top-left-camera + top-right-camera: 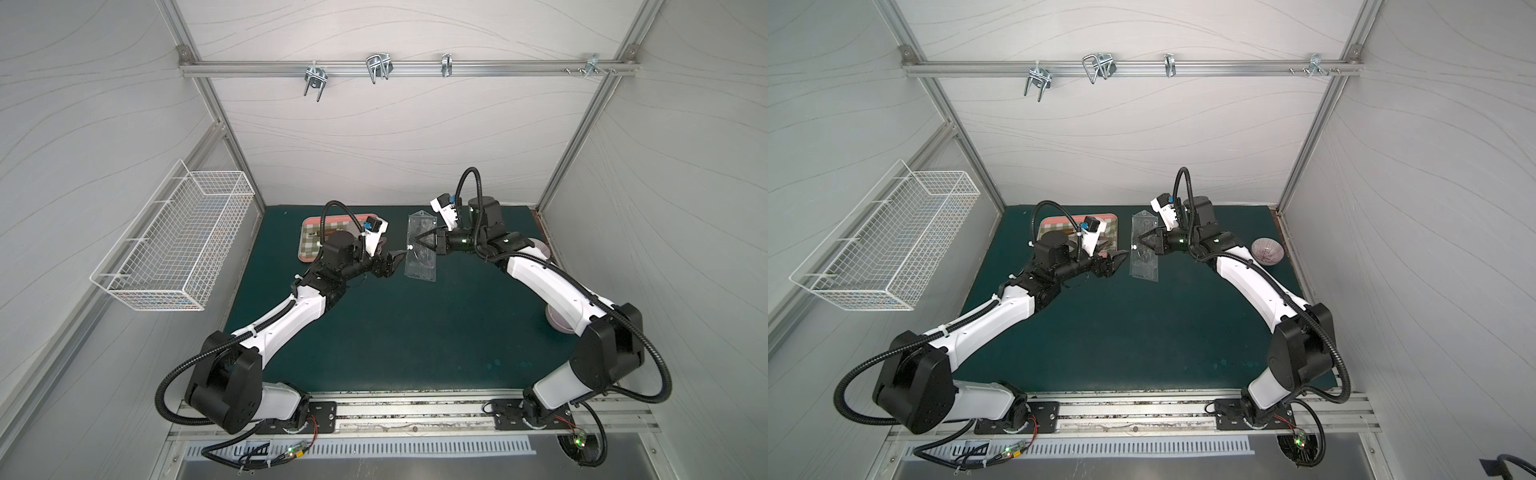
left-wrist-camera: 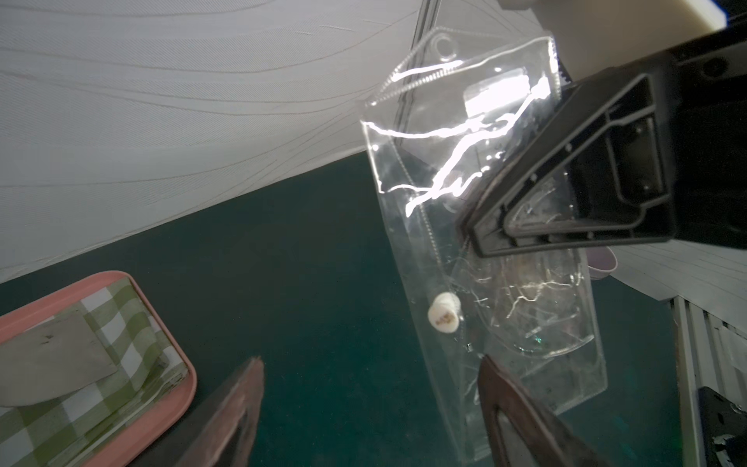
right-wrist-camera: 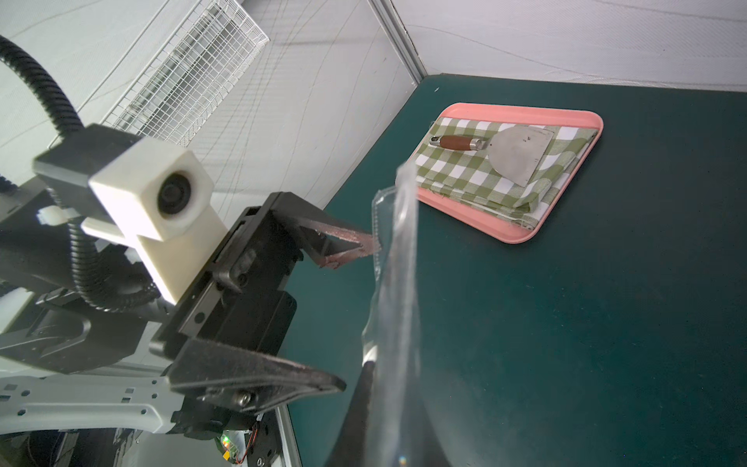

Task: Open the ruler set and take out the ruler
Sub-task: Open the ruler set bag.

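Ruler set (image 1: 420, 257) is mid-table over the green mat (image 1: 395, 332), between the two arms, its long side running front to back and the hang-hole end toward the back wall

Right gripper (image 1: 417, 240) is clamped on the pouch's right edge, jaws together on the plastic; the left wrist view shows the grip plainly (image 2: 471, 230)

The pouch seems lifted clear of the mat, though the top views do not settle it

Left gripper (image 1: 400, 264) is at the pouch's left edge, jaws apart and holding nothing

In the left wrist view its two fingertips (image 2: 254, 364) stand either side of the white snap button (image 2: 444, 317), just short of it

In the right wrist view one left finger sits at the pouch edge (image 3: 398, 283); contact unclear

Clear plastic pieces show inside the pouch

Pink tray (image 1: 302, 245) is back-left behind the left arm, holding a green checked cloth (image 3: 465, 170) and a steel scraper (image 3: 513, 155)

Bowl (image 1: 1266, 250) is at the right edge
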